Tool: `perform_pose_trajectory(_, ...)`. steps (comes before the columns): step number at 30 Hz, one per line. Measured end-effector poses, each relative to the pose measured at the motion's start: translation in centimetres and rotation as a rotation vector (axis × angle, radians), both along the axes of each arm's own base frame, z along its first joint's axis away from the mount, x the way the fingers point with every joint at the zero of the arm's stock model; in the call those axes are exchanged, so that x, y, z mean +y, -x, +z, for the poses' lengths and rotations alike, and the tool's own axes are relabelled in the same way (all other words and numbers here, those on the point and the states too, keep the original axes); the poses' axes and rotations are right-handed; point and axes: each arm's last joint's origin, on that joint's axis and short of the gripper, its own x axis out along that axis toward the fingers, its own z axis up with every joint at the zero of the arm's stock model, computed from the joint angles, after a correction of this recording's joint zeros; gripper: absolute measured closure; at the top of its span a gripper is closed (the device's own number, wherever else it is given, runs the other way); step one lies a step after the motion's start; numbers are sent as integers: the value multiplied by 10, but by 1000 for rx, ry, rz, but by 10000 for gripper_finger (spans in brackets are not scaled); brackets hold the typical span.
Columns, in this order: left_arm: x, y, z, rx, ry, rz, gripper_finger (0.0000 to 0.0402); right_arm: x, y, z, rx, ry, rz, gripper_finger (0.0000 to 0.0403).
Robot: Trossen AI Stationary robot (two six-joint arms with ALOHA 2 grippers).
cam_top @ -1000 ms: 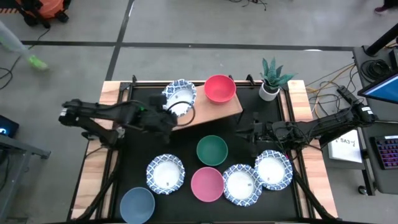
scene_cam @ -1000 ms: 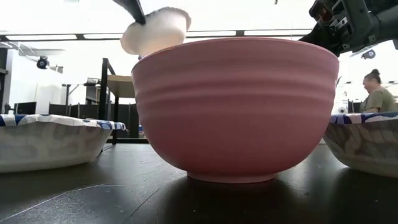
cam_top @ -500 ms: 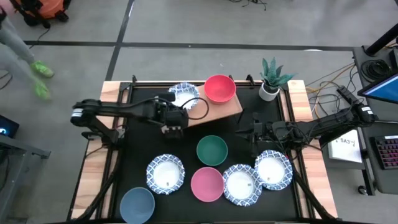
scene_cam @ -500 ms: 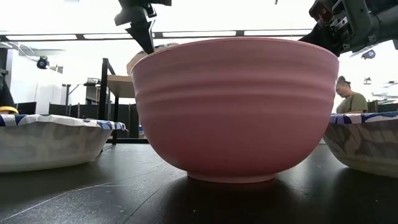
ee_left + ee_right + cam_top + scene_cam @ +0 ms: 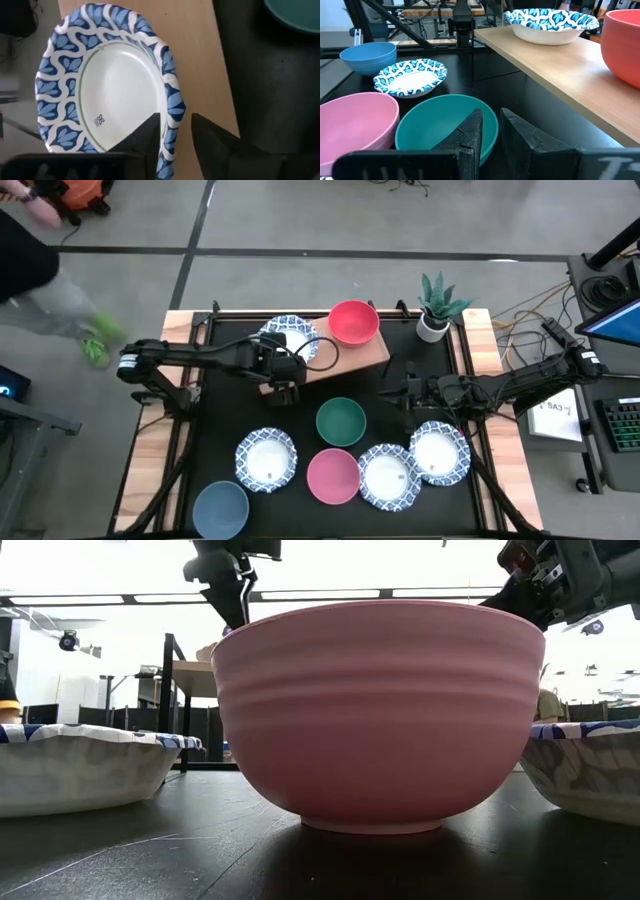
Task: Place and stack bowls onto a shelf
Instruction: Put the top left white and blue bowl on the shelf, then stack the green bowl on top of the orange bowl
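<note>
Eight bowls seen from above. On the shelf [image 5: 335, 358]: a patterned bowl [image 5: 288, 338] at its left end, white inside with a blue scalloped rim, and a plain red bowl [image 5: 353, 322] at its far right. Left end effector [image 5: 283, 380] at that patterned bowl's near edge. On the black bench [image 5: 220, 420]: green bowl [image 5: 341, 421] in the middle, then a front row of blue-grey bowl [image 5: 220, 509], second patterned bowl [image 5: 266, 459], pink bowl [image 5: 333, 476], third patterned bowl [image 5: 389, 476] and fourth patterned bowl [image 5: 439, 452]. Right end effector [image 5: 404, 394] just beside the shelf's right end, beyond the fourth patterned bowl. Small plant [image 5: 438, 306] at the far right corner.

From bench height: pink bowl [image 5: 378, 715] filling the middle, faintly ribbed, with patterned rims poking in at both sides.

From the left wrist: fingers [image 5: 207, 135] open around the wavy blue rim of the patterned bowl [image 5: 107, 82], one inside, one outside; bowl resting on pale wood [image 5: 200, 65].

From the right wrist: fingers [image 5: 517, 132] nearly pressed together, gripping nothing, over the green bowl [image 5: 440, 122]; pink bowl [image 5: 355, 117] alongside, blue-grey bowl [image 5: 367, 55] farther off.
</note>
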Motion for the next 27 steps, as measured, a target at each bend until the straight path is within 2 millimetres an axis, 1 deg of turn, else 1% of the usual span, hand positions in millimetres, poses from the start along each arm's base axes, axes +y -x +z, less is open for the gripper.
perform_pose_trajectory(5, 0, 5, 6, -3, 4, 7, 270, 0, 0, 0, -6, -22, -5, 344)
perform_pose_trajectory(9, -3, 16, 18, -62, 27, 24, 258, 0, -1, 6, -29, -67, -13, 344)
perform_pose_trajectory(13, -15, 29, 32, -167, 53, 16, 259, 1, -7, 16, -56, -109, -20, 344)
perform_pose_trajectory(17, -34, 44, 44, -329, 77, -68, 264, 4, -18, 24, -48, -130, -22, 344)
perform_pose_trajectory(21, -53, 61, 42, -487, 105, -178, 267, 7, -35, 32, 3, -173, -31, 344)
perform_pose_trajectory(24, -61, 73, 37, -591, 127, -231, 267, 9, -47, 37, 118, -251, -72, 344)
perform_pose_trajectory(27, -62, 83, 28, -655, 143, -248, 267, 11, -57, 43, 256, -338, -135, 344)
